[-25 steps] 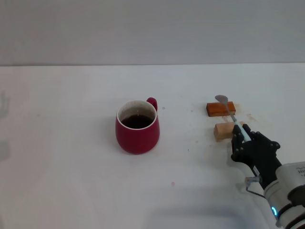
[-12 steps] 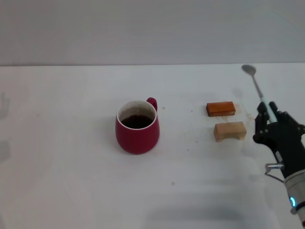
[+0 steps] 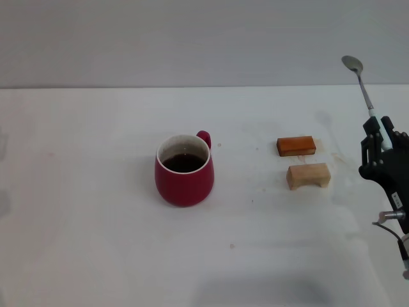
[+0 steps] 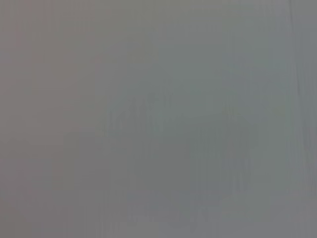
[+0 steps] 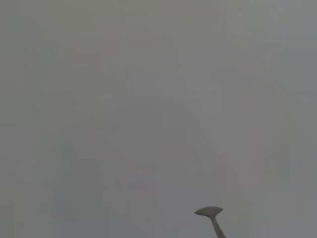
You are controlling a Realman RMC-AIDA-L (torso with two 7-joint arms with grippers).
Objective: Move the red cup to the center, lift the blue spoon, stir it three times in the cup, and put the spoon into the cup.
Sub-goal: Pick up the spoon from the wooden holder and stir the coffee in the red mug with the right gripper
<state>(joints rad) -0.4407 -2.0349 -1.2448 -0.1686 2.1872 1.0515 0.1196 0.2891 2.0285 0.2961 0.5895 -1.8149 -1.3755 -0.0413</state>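
Note:
The red cup [image 3: 184, 169] stands near the middle of the white table [image 3: 89, 224], handle toward the back, dark liquid inside. My right gripper [image 3: 381, 146] is raised at the far right, shut on the blue spoon [image 3: 364, 96]. The spoon points up and away, its grey bowl high above the table's far edge. In the right wrist view only the blue spoon's bowl [image 5: 209, 213] shows against a plain grey wall. The left gripper is out of view, and the left wrist view shows only grey.
An orange-brown block [image 3: 296, 146] and a tan block [image 3: 308, 175] lie on the table between the cup and my right gripper. A grey wall rises behind the table's far edge.
My right gripper has lifted the spoon off the blocks and carried it up and to the right. The cup and both blocks have stayed put.

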